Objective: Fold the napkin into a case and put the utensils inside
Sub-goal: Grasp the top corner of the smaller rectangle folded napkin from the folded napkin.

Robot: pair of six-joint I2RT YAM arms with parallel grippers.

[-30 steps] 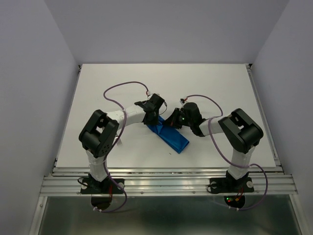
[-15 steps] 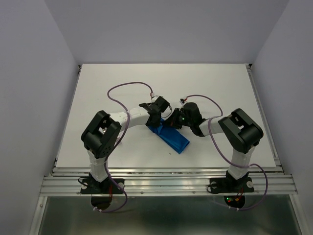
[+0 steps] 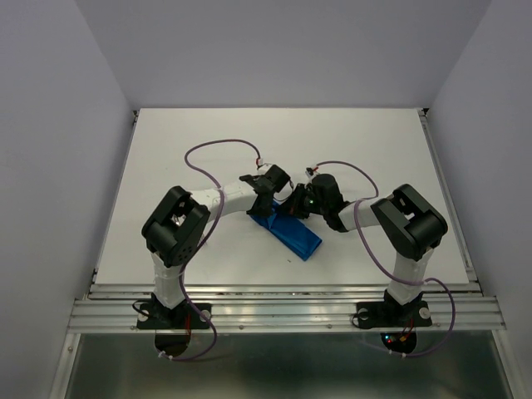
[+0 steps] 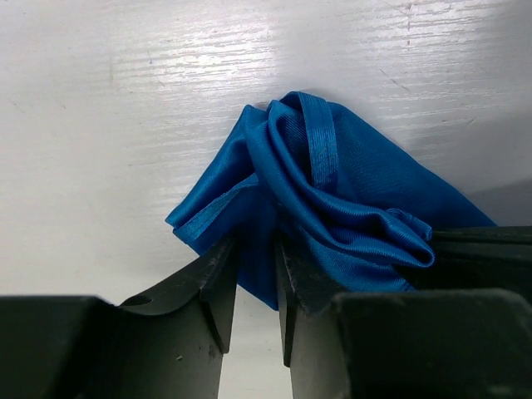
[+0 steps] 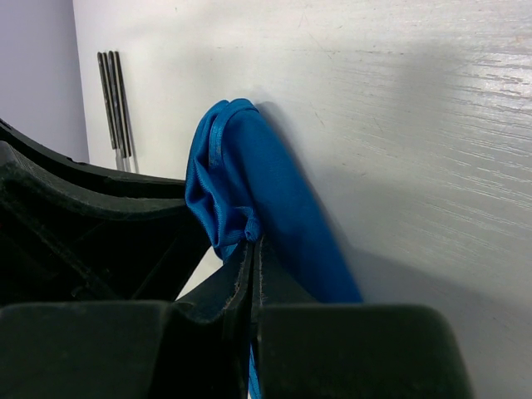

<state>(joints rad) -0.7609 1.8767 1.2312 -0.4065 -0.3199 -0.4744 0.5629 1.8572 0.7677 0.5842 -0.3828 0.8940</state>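
The napkin point(image 3: 296, 238) lies as a narrow blue strip near the middle of the tabletop point(image 3: 374, 150), a little toward its near edge. Its long axis runs on a diagonal, from a bunched end pointing at the far left corner to a flatter end pointing at the near right corner. Both hands meet at the bunched end. The right hand point(image 5: 252, 248) is clamped on a hem there, probably to keep that end steady. The left hand point(image 4: 253, 249) has its fingers slightly apart with a corner of cloth between them, not visibly pinching. It seems set to take that corner so the loose folds can be straightened.
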